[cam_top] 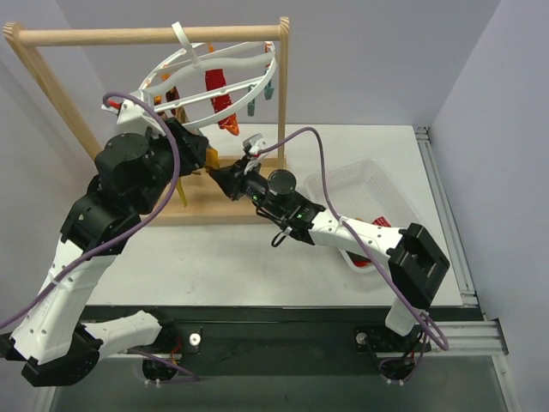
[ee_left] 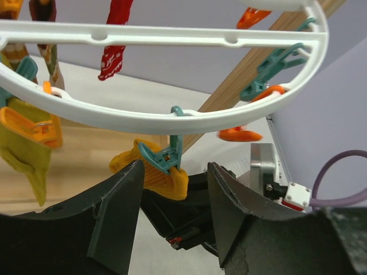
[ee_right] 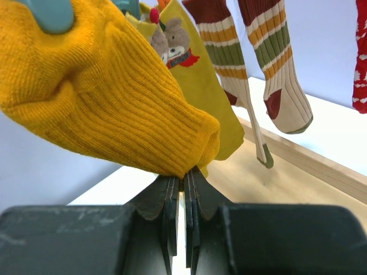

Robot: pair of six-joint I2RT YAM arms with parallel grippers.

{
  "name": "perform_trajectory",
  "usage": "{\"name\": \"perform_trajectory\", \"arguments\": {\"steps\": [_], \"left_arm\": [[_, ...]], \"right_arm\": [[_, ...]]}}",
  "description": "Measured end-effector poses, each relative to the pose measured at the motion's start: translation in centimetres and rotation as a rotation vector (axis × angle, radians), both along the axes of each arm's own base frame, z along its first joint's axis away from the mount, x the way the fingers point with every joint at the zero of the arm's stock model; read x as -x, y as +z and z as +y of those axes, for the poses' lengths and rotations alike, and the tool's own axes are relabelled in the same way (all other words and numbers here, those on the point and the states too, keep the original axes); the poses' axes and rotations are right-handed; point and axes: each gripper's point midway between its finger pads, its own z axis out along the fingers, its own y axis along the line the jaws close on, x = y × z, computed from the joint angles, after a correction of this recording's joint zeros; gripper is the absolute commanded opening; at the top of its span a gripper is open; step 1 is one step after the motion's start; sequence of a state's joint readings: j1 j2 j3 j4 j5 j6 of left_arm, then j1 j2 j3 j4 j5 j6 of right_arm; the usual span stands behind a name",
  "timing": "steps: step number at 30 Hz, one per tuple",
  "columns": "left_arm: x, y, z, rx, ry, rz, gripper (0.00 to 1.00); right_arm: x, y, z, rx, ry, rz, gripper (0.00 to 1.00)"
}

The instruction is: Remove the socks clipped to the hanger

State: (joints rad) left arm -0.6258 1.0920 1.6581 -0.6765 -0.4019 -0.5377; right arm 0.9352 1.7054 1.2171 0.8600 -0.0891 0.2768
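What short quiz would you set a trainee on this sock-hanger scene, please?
1. True or false: the left gripper is shut.
2. Which colour is the clip between the left jaws? A orange, B teal, C white.
3. Fill in: the right gripper pinches the tip of a ____ sock.
Key: 1 false; 2 B; 3 yellow.

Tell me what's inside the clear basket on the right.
Red fabric, likely a sock, shows at the near end of the basket. The right arm crosses over it and hides the rest there.
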Motion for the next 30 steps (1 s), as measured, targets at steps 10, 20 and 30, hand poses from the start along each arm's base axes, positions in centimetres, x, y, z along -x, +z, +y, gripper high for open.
{"name": "perform_trajectory", "arguments": {"steps": [10, 20, 30], "left_arm": [[-1.0, -1.9, 0.2, 0.024, 0.055, 0.079, 0.60], [-1.6, -1.7, 0.8, 0.030, 0.107, 0.061, 0.61], [-3.0, -2.3, 0.1, 0.027, 0.111, 0.047, 0.52]], "right_arm": [[0.8, -0.9, 0.5, 0.052, 0.013, -0.016, 0.00], [1.2, -0.2, 0.2, 0.067, 0.006, -0.037, 0.00], [1.6, 0.5, -0.2, 0.074, -0.001, -0.060, 0.00]]}}
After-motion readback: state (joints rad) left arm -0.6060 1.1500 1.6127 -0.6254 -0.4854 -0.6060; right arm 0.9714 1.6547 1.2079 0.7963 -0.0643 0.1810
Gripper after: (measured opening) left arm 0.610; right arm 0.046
